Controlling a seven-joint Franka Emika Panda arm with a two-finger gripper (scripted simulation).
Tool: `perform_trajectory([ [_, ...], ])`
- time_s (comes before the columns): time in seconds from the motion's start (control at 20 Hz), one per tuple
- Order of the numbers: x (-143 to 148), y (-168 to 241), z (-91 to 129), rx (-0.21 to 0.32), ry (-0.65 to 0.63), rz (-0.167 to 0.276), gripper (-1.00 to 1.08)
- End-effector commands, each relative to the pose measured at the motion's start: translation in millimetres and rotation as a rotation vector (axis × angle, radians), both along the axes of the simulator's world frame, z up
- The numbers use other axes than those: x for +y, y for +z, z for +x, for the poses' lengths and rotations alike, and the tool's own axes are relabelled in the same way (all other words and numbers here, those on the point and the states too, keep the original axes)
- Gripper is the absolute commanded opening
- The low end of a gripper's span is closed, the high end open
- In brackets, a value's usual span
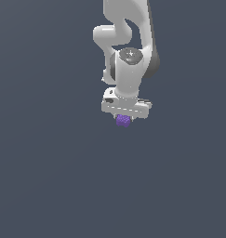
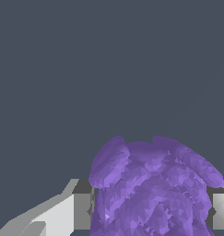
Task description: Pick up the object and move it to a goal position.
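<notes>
While hanging over the bare desk (image 1: 49,176), had the tool (image 1: 124,120) closed snugly around the purple block (image 1: 123,121), fingers (image 2: 81,211) pressed to either flank. Sat directly between the fingertips, no long axis to speak of. Showed no goal marker; carry presumably remained.

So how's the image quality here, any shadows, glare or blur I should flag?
Exterior view: flat, even lighting, no cast shadow or glare on the grey ground; purple block small but sharp under the gripper. Wrist view: block fills the lower centre of the frame, faceted shading, cut off at the edge, no blur.
</notes>
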State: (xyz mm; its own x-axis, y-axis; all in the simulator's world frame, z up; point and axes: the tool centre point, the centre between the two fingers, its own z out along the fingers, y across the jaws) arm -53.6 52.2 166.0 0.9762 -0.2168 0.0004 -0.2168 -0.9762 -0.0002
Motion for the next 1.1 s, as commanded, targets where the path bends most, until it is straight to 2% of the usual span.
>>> perform_trajectory([
  [0.0,-3.2,25.2,-7.4,0.0,0.0,0.0,-1.0],
  [0.7,-22.3,176.3,-47.4,0.0,0.0,0.001,-1.0],
  [1.05,-29.6,235.6,-61.2,0.0,0.0,0.001,-1.0],
])
